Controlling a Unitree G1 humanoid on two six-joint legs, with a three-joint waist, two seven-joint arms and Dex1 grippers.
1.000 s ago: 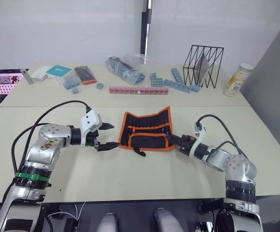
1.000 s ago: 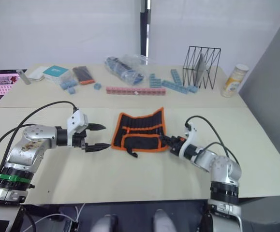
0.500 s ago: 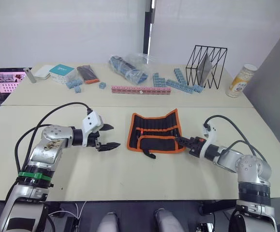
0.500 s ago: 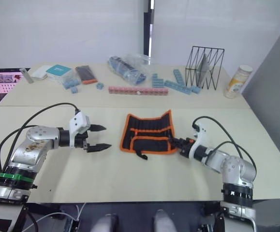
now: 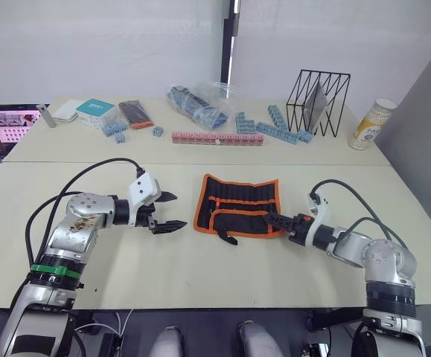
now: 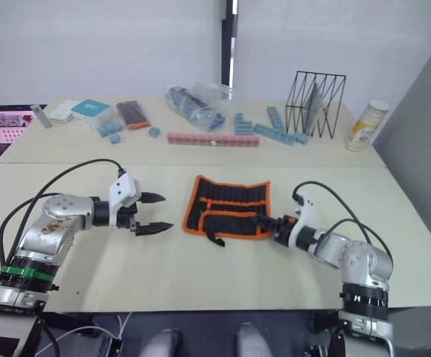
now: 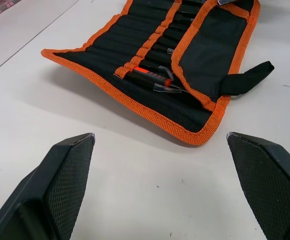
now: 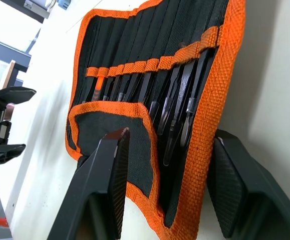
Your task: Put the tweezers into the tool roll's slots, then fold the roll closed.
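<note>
**Roll loaded, fold pending**

The left gripper (image 5: 169,210) hovers just beside the tool roll (image 5: 237,206), fingers spread, holding nothing. The right gripper (image 5: 271,219) sits at the roll's opposite edge, fingers parted astride the orange trim, probably to lift that end for folding. The tweezers (image 8: 182,107) sit in the slots (image 8: 134,75). The roll lies open mid-table. Blue blocks (image 5: 275,128) lie further back.

The tool roll (image 5: 237,205) now lies flatter, its right edge lowered.
</note>
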